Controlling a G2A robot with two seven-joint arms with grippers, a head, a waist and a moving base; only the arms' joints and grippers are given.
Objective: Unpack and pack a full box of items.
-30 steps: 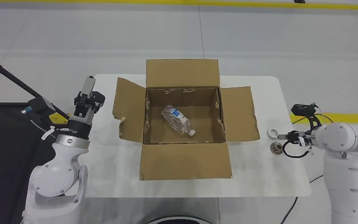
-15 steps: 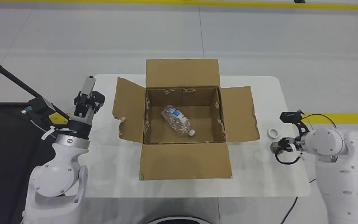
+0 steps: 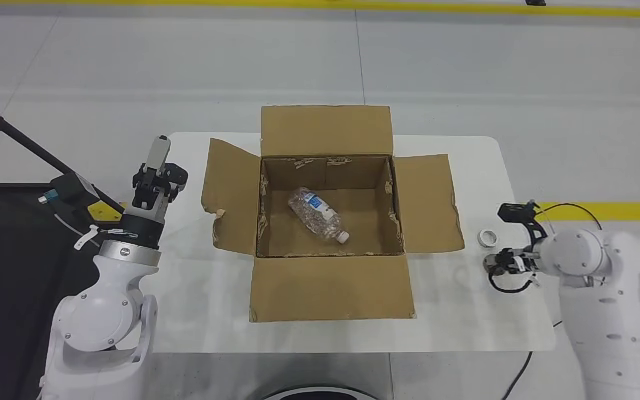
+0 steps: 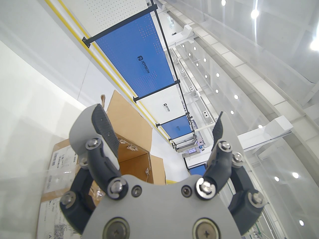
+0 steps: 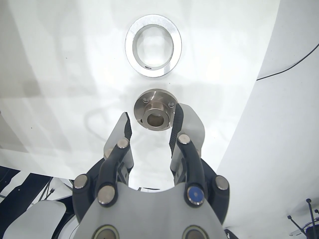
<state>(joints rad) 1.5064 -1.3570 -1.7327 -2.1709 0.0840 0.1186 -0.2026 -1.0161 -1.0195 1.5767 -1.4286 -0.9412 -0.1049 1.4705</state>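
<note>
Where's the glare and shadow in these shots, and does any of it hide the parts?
Right wrist view: the glossy table gives soft glare and faint reflections around the metal ring and the flanged bushing, both plainly readable. Left wrist view: ceiling lamps flare brightly. Top view: the box walls shade its floor, yet the bottle shows clearly.

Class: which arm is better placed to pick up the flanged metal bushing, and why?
Right. The right hand is open around the bushing on the table; the left hand is across the box, pointing upward.
</note>
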